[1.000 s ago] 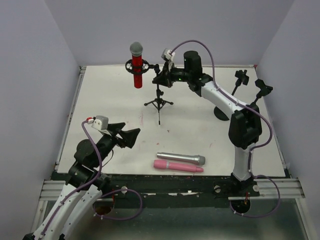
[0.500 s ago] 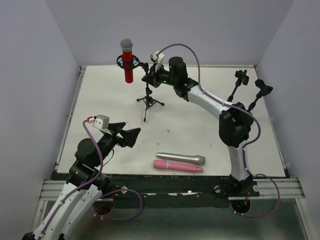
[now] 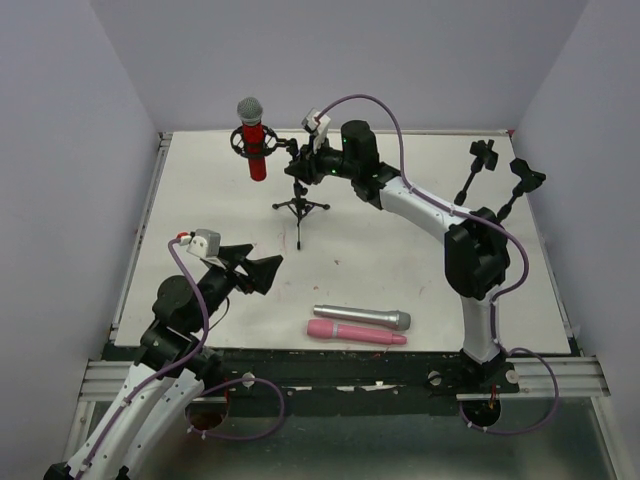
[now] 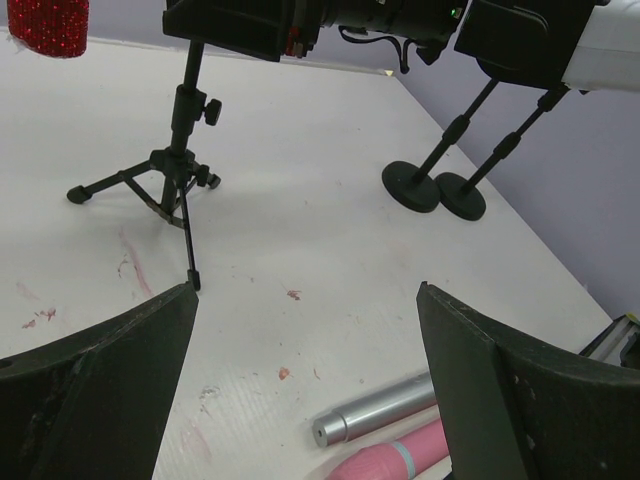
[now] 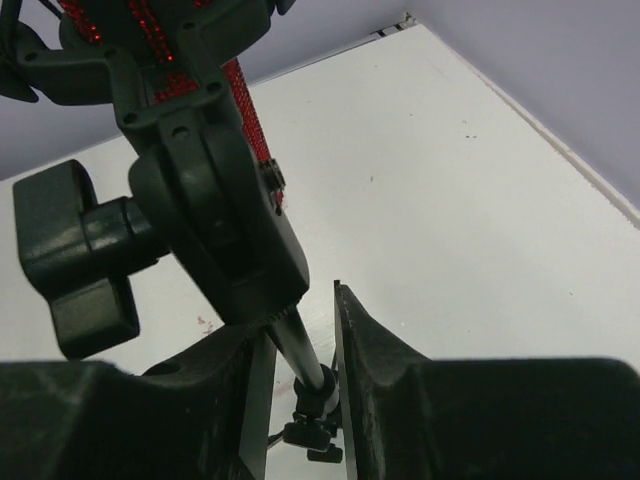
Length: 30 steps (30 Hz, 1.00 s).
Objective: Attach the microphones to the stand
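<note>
1. three stick microphones need mounting. the glittery red microphone with a silver mesh head (image 3: 252, 150) already sits head-up in the ring clip of the small black tripod stand (image 3: 300, 206), towards the far left of the white table (image 3: 420, 270).
2. two are not yet mounted: the all-silver-grey microphone (image 3: 362, 317) and the all-pink microphone (image 3: 357, 333) lie side by side near the table's near edge. they are so close together that i cannot tell whether they touch.
3. the right claw (image 3: 300, 166) is opening round the tripod stand's thin pole just below the clip. in the wrist view its fingers (image 5: 385, 370) flank that pole.
4. the left claw (image 4: 307, 330) is spread wide and empty, hovering over the near left of the table and facing the loose pair.
5. two black round-based stands (image 3: 478, 170) wait at the far right, with nothing in their clips.
6. likely trouble:
   - the red microphone hangs off to one side of the pole, so the tripod is top-heavy. letting go before all feet sit flat could tip it over.
   - a tight squeeze or a sideways drag on the thin pole could twist the clip or let the microphone slide down through it.
   - a grab at one of the loose pair may nudge its round neighbour, which could roll towards the near edge.
</note>
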{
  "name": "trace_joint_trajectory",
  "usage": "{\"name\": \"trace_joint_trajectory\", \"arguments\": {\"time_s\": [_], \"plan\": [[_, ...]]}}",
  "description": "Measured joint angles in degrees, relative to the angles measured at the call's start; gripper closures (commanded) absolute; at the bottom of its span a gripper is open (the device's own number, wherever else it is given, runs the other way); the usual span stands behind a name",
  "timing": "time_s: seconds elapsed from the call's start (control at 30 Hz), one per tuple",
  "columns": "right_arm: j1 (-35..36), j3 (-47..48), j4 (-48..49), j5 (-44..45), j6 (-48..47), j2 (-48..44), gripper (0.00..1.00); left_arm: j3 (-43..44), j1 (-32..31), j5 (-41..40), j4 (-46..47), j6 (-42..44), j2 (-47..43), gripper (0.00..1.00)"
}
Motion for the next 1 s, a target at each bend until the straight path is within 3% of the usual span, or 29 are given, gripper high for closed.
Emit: {"name": "trace_joint_trajectory", "arguments": {"time_s": [0.17,0.63,0.77,1.0], "plan": [[0.0,-0.3,-1.2,-0.5,-0.4,-0.5,0.36,0.0,0.0,0.0,0.0,0.0,0.0,0.01],[-0.7,-5.9,-4.1,-0.9,-1.2,-8.3,0.05,2.0,0.0,0.1,0.9,0.4,4.9,0.05],[-2.1,-10.9,-7.9,-2.3,-3.7,-13.3,0.01,4.8,0.0,0.1,2.2,1.5,9.3,0.07],[-6.8,-22.4,-13.5,-9.6,-7.0,-26.5,0.00,8.3,-0.4,-3.0,9.5,4.5,21.4,0.25]]}}
